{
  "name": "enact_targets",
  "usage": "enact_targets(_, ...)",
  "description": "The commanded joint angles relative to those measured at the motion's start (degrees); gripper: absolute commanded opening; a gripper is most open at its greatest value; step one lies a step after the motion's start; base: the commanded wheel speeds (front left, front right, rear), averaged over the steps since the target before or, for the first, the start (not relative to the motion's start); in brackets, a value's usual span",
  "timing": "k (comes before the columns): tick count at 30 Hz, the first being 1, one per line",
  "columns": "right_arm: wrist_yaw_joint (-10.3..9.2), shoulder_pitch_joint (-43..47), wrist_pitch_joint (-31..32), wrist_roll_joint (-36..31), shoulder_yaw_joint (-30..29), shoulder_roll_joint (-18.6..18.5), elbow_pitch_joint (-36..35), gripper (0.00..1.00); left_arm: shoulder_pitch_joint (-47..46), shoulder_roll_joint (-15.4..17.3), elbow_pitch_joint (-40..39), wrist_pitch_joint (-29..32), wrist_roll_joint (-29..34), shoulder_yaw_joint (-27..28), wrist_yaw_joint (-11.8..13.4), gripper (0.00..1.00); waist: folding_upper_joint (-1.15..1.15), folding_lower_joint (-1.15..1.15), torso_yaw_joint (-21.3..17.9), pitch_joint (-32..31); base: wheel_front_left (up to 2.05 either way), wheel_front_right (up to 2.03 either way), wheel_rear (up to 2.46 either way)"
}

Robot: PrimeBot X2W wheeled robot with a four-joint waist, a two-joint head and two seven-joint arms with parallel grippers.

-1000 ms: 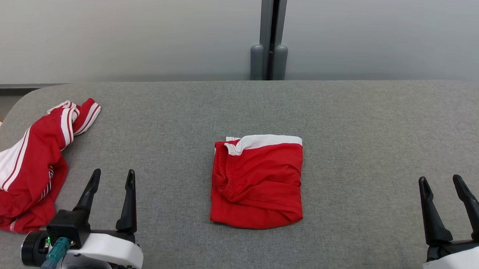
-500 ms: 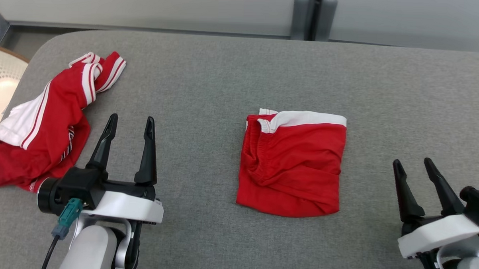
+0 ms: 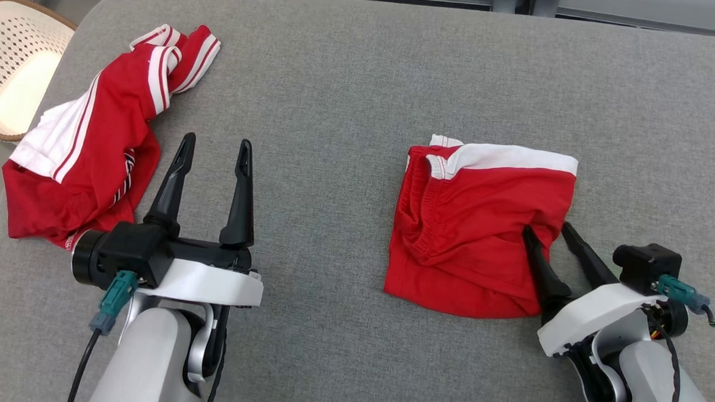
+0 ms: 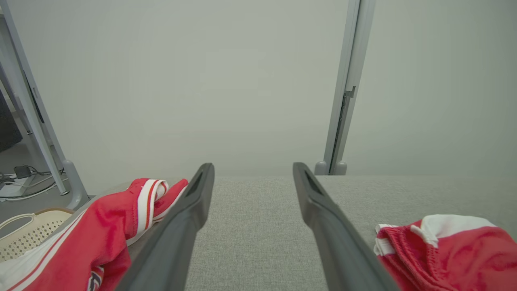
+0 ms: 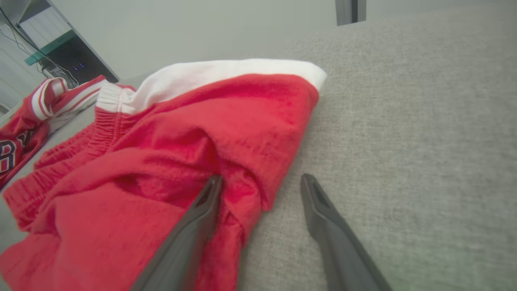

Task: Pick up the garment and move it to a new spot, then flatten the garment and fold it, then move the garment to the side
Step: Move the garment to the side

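The garment (image 3: 481, 229), red with a white band, lies folded into a square on the grey table (image 3: 350, 82), right of centre. My right gripper (image 3: 545, 227) is open at its right edge. In the right wrist view, one finger of that gripper (image 5: 262, 177) rests on the red fabric (image 5: 202, 121) and the other stands on bare table beside the edge. My left gripper (image 3: 217, 140) is open above bare table, left of the garment, with nothing between its fingers. The left wrist view shows this gripper (image 4: 253, 165) with the garment (image 4: 452, 250) at lower right.
A second red garment with white stripes (image 3: 86, 150) lies crumpled at the table's left edge, also in the left wrist view (image 4: 105, 226) and the right wrist view (image 5: 36, 117). A perforated cream basket (image 3: 11, 64) stands on the floor beyond the table's left corner.
The head camera has tilted down and turned. My right gripper has moved in to the folded garment's right edge, one finger now on the fabric. The left gripper stays open, about where it was.
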Motion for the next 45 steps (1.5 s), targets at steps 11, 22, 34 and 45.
enact_targets(11,-0.09,-0.45,-3.61,2.13,5.09,-2.65,5.43,0.00,-0.75,1.16,-1.76,-0.25,3.03,0.89,-1.43,1.00,0.00,0.00,-6.74,0.25,0.00,0.00,0.00)
enact_targets(22,-0.12,-1.41,-8.37,3.88,5.08,-5.48,8.67,0.00,-1.13,4.39,-5.52,2.96,4.87,-1.17,-3.05,1.00,0.00,0.00,-21.98,0.83,0.00,0.00,0.00)
enact_targets(34,-0.04,-9.54,-11.54,3.01,3.76,-10.06,12.07,0.00,-3.64,6.51,-12.25,8.61,5.67,-2.48,-3.62,1.00,0.00,0.00,-30.56,6.14,0.00,0.00,0.00)
enact_targets(45,-0.04,-26.76,-12.43,-0.31,-0.25,-20.98,20.69,0.00,-12.96,6.87,-17.27,10.66,8.20,-5.28,-5.59,1.00,0.00,0.00,-25.66,15.78,0.00,0.00,0.00)
